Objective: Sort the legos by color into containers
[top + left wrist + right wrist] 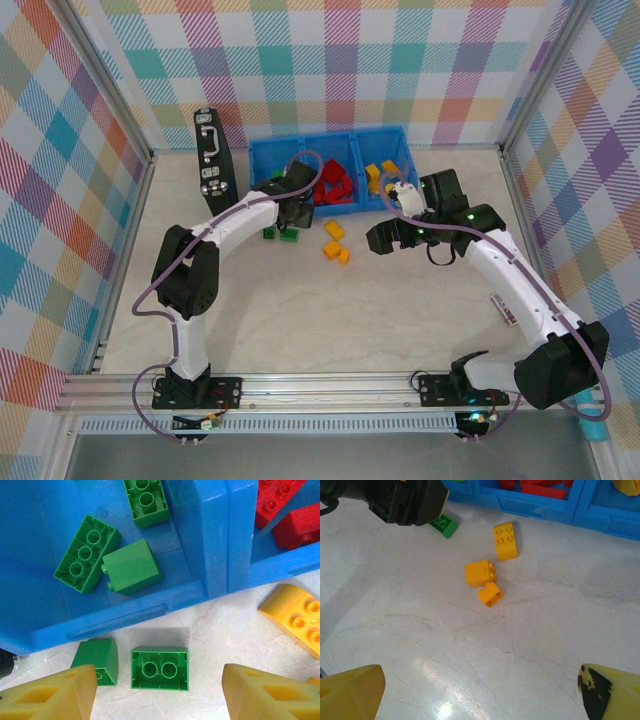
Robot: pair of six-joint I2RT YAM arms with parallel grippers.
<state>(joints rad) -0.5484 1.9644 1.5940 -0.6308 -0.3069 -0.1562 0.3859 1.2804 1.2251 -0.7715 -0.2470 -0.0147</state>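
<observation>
Blue plastic formed the tray [265, 160], which sat against the far edge of the table [300, 320], about midway along it, with a black case [212, 160] standing just beside its left end. The left compartment held sorted green legos [87, 555]; the left wrist view showed three, two of them lying against each other. The middle compartment held red legos [332, 188] and the right compartment held a few sorted yellow legos [380, 172]. Two loose green legos [160, 668] lay on the table just outside the tray's near wall, below the left compartment, and one of them was turned underside up. Three loose yellow legos [480, 573] lay close together a little nearer the middle of the table. Two of these were touching and the third was just beside them. The left hand [159, 700] hung over the loose green legos at the tray's near wall. Its yellow fingertips [50, 692] stood apart with nothing between them. The right hand [480, 695] hovered above bare table, just to the right of the loose yellow legos. Its jaws were spread wide and held nothing.
</observation>
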